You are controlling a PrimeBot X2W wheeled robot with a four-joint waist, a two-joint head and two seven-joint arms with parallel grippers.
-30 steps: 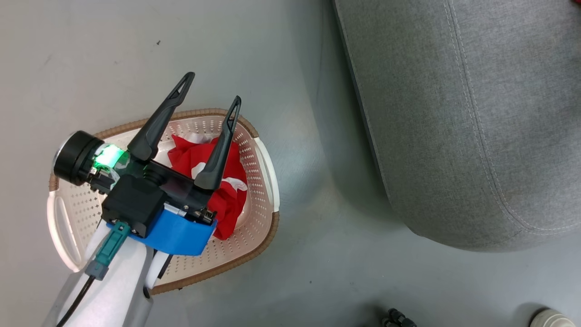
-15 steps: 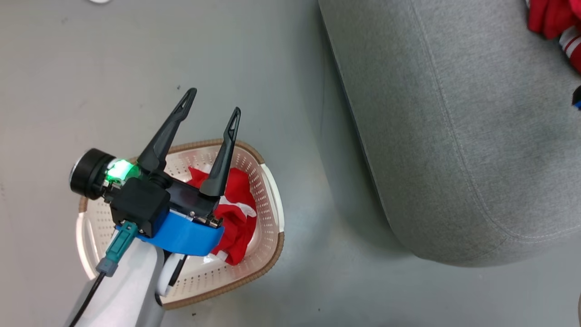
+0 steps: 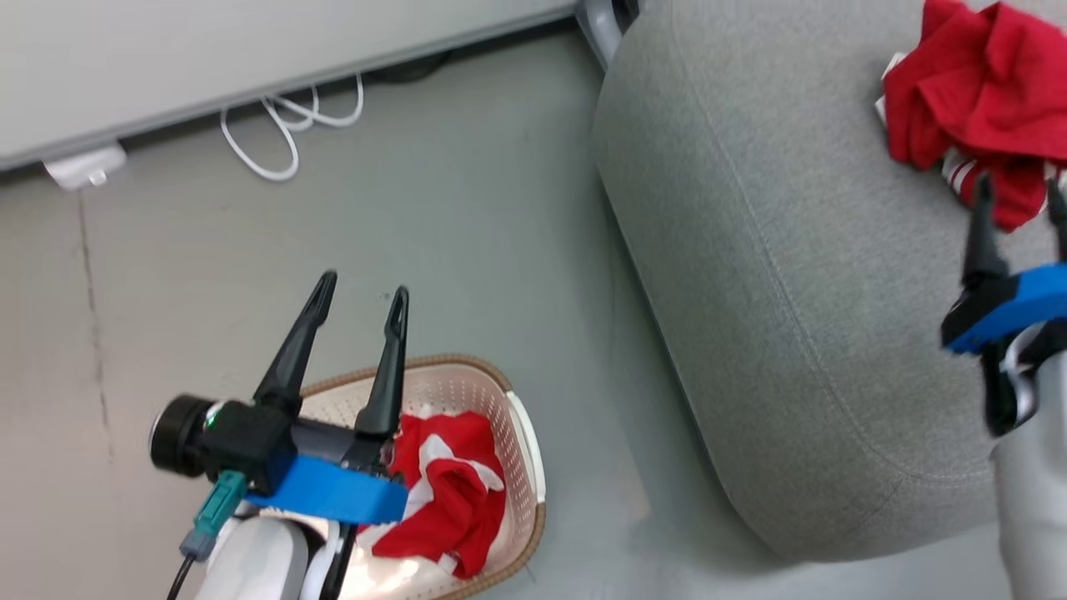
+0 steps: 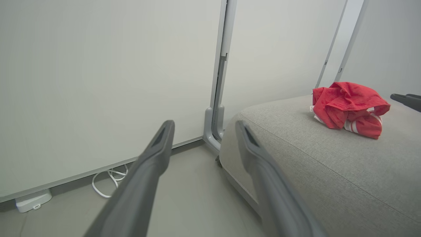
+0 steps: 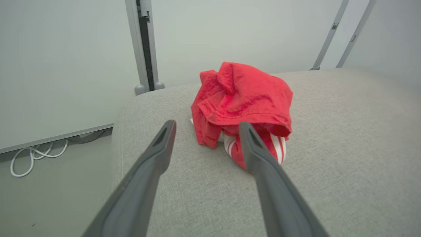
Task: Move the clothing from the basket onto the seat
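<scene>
The job looks about half done. The first red garment (image 3: 975,92) lies in a crumpled heap on top of the grey seat (image 3: 750,250), well away from the rounded corner of the seat nearest the basket (image 3: 533,454). The second red garment (image 3: 454,492) is in the basket, bunched up against the wall on the side nearer the seat, so it is not yet lifted out and carried over. The basket stands on the floor (image 3: 500,208), near the seat but not touching it. The left gripper (image 3: 364,285) hangs above the far rim of the basket, with its tips out over the floor. Its two dark fingers are spread apart, there is nothing between them, and it touches nothing that can be seen. The right gripper (image 3: 1020,185) is up over the seat, just beside the first red garment. Its fingers are spread apart too, and they hold nothing. In the right wrist view one finger crosses in front of the red heap, and it is too hard to tell if it brushes the cloth or is only close to it.
</scene>
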